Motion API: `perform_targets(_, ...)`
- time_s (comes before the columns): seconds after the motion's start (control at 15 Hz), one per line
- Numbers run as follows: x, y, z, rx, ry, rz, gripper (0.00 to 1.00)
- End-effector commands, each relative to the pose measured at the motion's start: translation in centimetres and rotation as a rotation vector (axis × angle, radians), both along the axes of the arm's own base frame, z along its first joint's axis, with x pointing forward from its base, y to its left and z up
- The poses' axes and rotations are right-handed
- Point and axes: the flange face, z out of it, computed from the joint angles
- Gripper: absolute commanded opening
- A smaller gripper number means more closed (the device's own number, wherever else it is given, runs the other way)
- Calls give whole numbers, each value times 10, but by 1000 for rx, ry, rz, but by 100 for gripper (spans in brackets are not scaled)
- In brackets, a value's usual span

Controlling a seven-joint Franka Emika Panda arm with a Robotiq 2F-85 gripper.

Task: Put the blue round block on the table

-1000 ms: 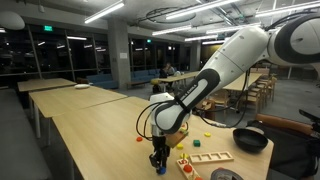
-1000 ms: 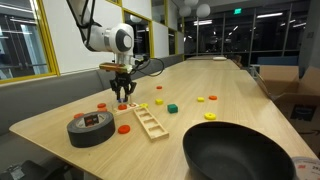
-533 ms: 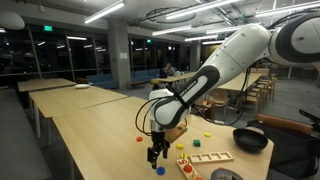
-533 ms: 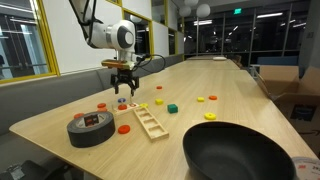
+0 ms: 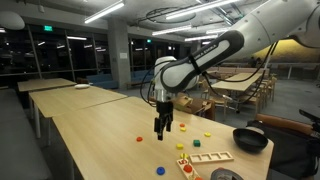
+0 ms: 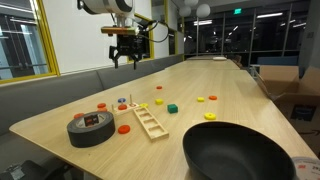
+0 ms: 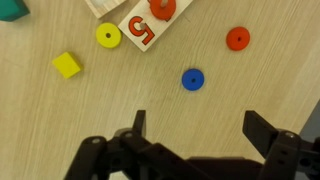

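Note:
The blue round block [image 7: 192,79] lies flat on the pale wood table [image 7: 60,120], free of any grip. In the wrist view it sits just ahead of my gripper [image 7: 195,125], whose jaws stand wide apart with nothing between them. In an exterior view the block [image 6: 122,103] rests beside a number card near the tape roll. My gripper [image 6: 124,55] hangs open well above it. Seen from an exterior view, the gripper [image 5: 165,125] is high over the table [image 5: 100,120].
Around the block lie a red disc [image 7: 237,39], a yellow ring [image 7: 108,35], a yellow cube [image 7: 67,65] and a card marked 5 [image 7: 140,28]. A wooden tray [image 6: 150,120], a black tape roll [image 6: 90,128] and a black pan [image 6: 240,150] stand close by.
My gripper opened and let go of the blue round block on the table. It then rose straight up, well clear of the block.

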Motion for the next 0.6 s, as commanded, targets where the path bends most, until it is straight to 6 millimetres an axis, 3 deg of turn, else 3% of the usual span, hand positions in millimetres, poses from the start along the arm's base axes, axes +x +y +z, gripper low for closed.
perform_targets(0.0, -19, -26, 66, -14, -32, 62, 100)
perform_targets(0.27, -36, -46, 104, -5, -16, 111, 100)
perform_targets(0.53, -53, -59, 116, 15, 23, 145, 100)
